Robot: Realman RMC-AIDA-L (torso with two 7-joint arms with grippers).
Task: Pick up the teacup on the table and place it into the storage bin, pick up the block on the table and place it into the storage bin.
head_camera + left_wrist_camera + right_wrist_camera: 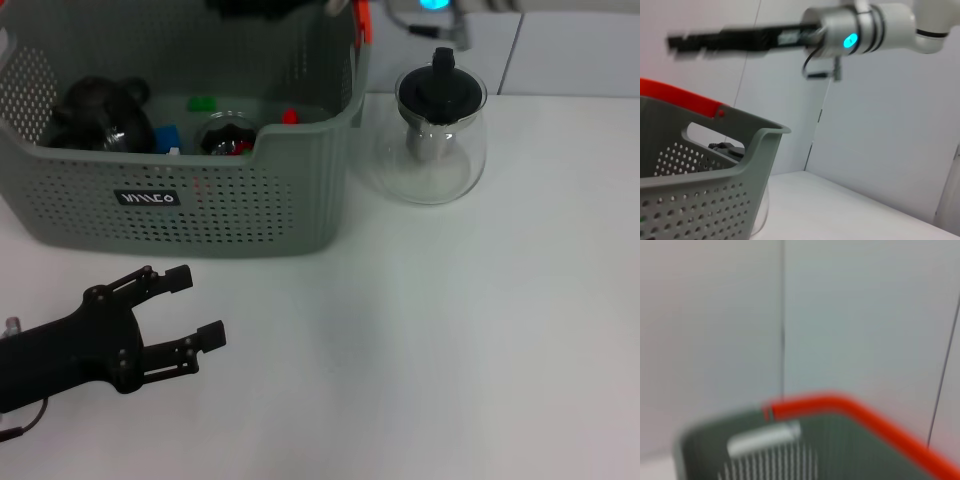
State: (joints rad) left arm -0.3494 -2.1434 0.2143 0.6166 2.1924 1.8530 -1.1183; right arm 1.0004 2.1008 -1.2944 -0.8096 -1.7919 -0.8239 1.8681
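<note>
Grey-green storage bin (200,215) just beyond spread, empty left gripper (197,310) fingers; could clip its wall. Right gripper (685,42) above; fingers' state unclear.

A grey-green storage bin (300,200) is seen near the table's (450,350) far left corner, its sides patterned with rows of small round holes — a black label (148,198) with white lettering is carried on the front, and an orange handle (361,20) at the rim. Green (203,103), blue (167,135) and red (290,116) blocks are seen inside. The table is white. A clear glass teapot (432,130) is topped by a black lid — the left gripper (198,306) is black.
</note>
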